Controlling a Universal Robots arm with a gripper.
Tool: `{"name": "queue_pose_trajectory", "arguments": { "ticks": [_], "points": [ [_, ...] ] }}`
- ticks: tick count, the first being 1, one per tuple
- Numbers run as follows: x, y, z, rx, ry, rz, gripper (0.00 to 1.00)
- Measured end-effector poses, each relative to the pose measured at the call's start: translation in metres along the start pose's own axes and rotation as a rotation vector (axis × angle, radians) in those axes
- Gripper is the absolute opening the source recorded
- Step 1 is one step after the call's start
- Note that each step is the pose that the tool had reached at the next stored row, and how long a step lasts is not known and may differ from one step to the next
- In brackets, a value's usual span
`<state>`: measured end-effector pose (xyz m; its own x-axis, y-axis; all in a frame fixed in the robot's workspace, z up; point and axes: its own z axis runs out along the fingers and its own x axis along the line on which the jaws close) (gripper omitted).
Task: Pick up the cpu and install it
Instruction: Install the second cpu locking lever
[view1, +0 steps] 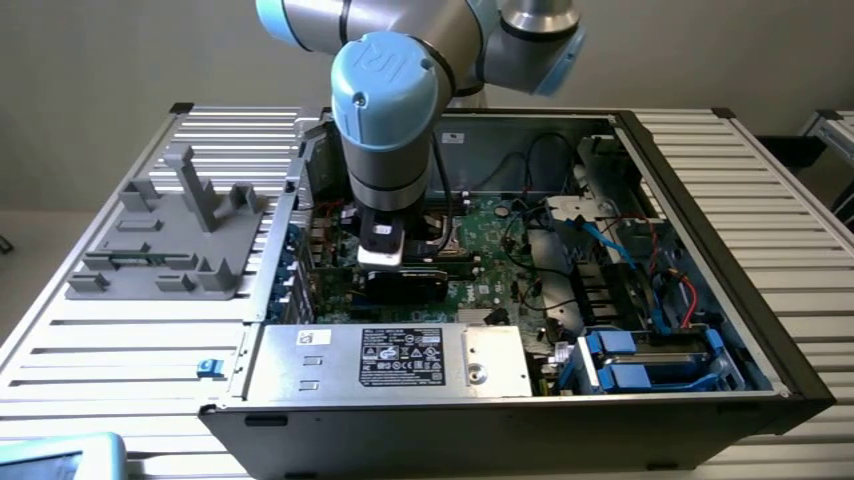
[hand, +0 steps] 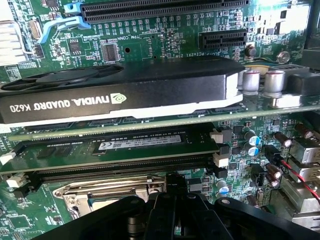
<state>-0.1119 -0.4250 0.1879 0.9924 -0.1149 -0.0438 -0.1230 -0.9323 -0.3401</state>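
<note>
Black fingers of the gripper (hand: 167, 200) are squeezed shut low over the green board (view1: 501, 265) by the metal socket frame (hand: 107, 190), with a memory stick (hand: 125, 145) and graphics card (hand: 115, 87) standing close beside; I cannot tell where the cpu is.

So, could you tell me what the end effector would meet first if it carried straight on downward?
Probably the CPU socket with its metal frame on the motherboard, just below the end effector; depth is hard to judge.
</note>
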Motion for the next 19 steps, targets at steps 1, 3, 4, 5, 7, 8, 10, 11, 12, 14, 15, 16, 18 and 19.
{"name": "queue_pose_trajectory", "arguments": {
  "ticks": [1, 3, 4, 5, 7, 8, 10, 11, 12, 14, 15, 16, 18, 19],
  "points": [
    [-0.0002, 0.0001, 0.0001, 0.0000, -0.0001, 0.000, 0.11],
    [-0.0007, 0.0001, 0.0002, 0.0000, -0.0002, 0.000, 0.11],
    [-0.0010, 0.0002, 0.0003, 0.0000, -0.0002, 0.000, 0.11],
    [-0.0011, 0.0003, 0.0003, 0.0000, -0.0003, 0.000, 0.11],
    [-0.0012, 0.0003, 0.0004, -0.0001, -0.0004, 0.000, 0.11],
    [-0.0012, 0.0004, 0.0004, 0.0000, -0.0003, 0.000, 0.11],
    [-0.0013, 0.0004, 0.0004, -0.0002, -0.0003, 0.000, 0.11],
    [-0.0013, 0.0004, 0.0005, -0.0002, -0.0003, 0.000, 0.11],
    [-0.0013, 0.0005, 0.0006, -0.0003, -0.0003, 0.000, 0.11],
    [-0.0016, 0.0005, 0.0008, -0.0001, -0.0002, 0.000, 0.11],
    [-0.0016, 0.0005, 0.0008, -0.0001, -0.0003, 0.000, 0.11],
    [-0.0016, 0.0005, 0.0008, -0.0001, -0.0004, 0.000, 0.11],
    [-0.0016, 0.0006, 0.0009, -0.0001, -0.0004, 0.000, 0.11],
    [-0.0016, 0.0006, 0.0009, -0.0001, -0.0003, 0.000, 0.11]
  ]
}}
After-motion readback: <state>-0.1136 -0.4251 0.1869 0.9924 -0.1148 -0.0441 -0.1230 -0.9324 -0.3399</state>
